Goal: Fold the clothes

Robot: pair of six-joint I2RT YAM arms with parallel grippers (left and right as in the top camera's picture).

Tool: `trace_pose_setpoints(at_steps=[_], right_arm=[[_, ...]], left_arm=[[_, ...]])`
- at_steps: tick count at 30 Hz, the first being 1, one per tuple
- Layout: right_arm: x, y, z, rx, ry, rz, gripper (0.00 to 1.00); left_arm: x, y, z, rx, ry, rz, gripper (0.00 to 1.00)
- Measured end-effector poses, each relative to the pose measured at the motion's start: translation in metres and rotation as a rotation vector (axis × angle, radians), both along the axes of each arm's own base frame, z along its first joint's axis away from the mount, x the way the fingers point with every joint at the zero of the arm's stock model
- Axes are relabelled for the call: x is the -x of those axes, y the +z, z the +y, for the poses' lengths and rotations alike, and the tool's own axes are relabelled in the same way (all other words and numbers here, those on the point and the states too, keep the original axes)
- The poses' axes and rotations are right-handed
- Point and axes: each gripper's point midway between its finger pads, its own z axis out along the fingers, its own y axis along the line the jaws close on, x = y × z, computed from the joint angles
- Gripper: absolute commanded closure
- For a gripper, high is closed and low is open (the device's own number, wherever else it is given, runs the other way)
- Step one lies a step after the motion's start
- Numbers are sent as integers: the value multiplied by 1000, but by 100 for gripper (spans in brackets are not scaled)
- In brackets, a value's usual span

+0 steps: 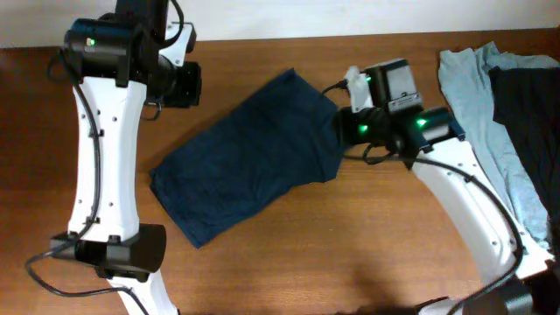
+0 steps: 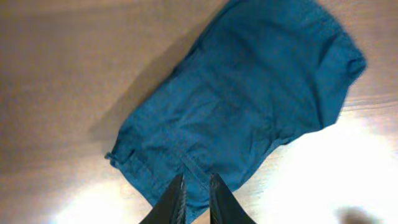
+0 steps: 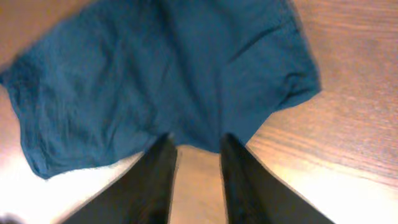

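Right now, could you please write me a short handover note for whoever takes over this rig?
The left end effector is slightly open and empty, near the dark navy blue fabric garment.
The right end effector is open and empty at that garment's right edge.
Done: the navy garment lies flat and diagonal on the wooden table, apparently folded.
Left: the pale grey-blue garment and the black garment overlapping it, both unfolded at the table's right edge.
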Motion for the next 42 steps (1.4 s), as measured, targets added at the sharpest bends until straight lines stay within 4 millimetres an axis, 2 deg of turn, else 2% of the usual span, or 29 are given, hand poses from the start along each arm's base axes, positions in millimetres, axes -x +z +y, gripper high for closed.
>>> trace_pose_setpoints(at_steps=[3,5,8,10,13,14,16,17,18,20,23,25,26,27,29,31,34,35,38,39,42], right_arm=[[-23,-22,-21,-16,-81,36,91],[-42,-57,-27,-42,-107,93,92],[-56,-103,-22,-80,-98,167,95],[-63,-130,-13,-108,-75,203,95],[-67,-168,-7,-129,-61,251,96],[-67,-174,-8,-124,-63,260,96],[-57,-198,-22,-45,-106,328,96],[-53,-202,-25,-28,-115,347,96],[-47,-204,-36,34,-144,375,96],[-37,-205,-48,107,-174,415,96],[-8,-206,-70,215,-269,531,96],[4,-206,-79,250,-325,582,96],[18,-206,-84,277,-367,636,96],[27,-206,-88,296,-392,675,96],[50,-205,-92,326,-430,765,96],[68,-205,-90,340,-438,828,96],[68,-199,-81,328,-409,801,96],[61,-188,-73,303,-367,744,96],[32,-144,-47,190,-230,532,96],[23,-122,-38,152,-187,443,96],[6,-83,-24,87,-122,282,96]], left_arm=[[4,-31,3,-8,22,98,91],[8,-70,1,-8,33,203,94],[18,-115,-2,4,46,312,94],[29,-154,-3,7,62,388,94],[52,-201,-1,3,91,490,94],[56,-210,-1,2,94,504,93],[73,-245,2,-6,107,547,92],[75,-250,3,-11,109,549,90],[79,-262,6,-23,113,550,87],[80,-271,10,-45,122,540,82],[65,-280,19,-94,135,459,68],[45,-282,23,-108,145,376,63],[37,-282,24,-109,150,343,62],[17,-281,28,-103,166,263,61],[-7,-278,36,-88,186,173,59],[-17,-275,46,-77,207,140,60],[-16,-265,62,-56,233,170,60],[-16,-256,69,-48,248,187,60],[-16,-233,74,-16,260,203,59],[-20,-222,71,12,254,183,58],[-26,-197,54,64,218,125,57]])
